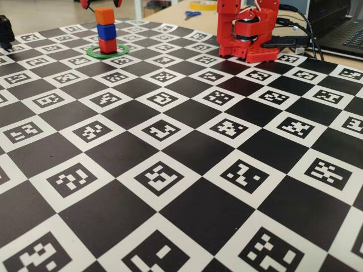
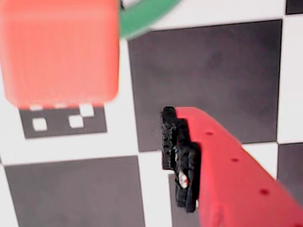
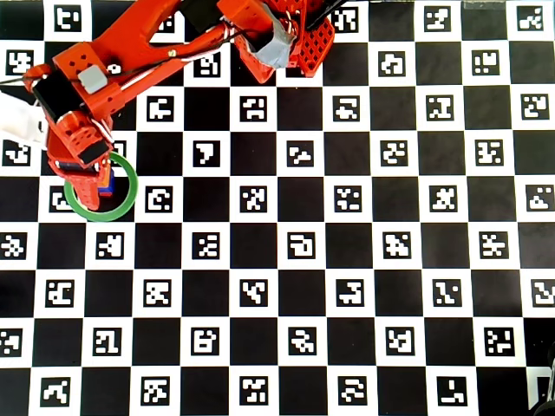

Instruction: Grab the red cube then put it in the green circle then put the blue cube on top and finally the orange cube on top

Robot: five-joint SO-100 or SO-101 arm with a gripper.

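Observation:
In the fixed view the red cube (image 1: 108, 45) sits inside the green circle (image 1: 108, 52). The blue cube (image 1: 106, 31) is on it and the orange cube (image 1: 104, 16) is on top. My gripper (image 1: 101, 3) is open just above the stack, one red tip on each side of the orange cube, touching nothing. In the wrist view the orange cube (image 2: 59, 52) stands free at top left, beside an arc of the green circle (image 2: 142, 16). One red finger with a black pad (image 2: 180, 156) shows. In the overhead view my gripper (image 3: 89, 184) hides most of the stack inside the green circle (image 3: 128, 201).
The red arm base (image 1: 247, 31) stands at the back right of the checkerboard mat (image 1: 181, 170). Behind it are cables, a laptop (image 1: 340, 28) and blue-handled scissors (image 1: 191, 14). A black object (image 1: 5, 31) sits at the far left edge.

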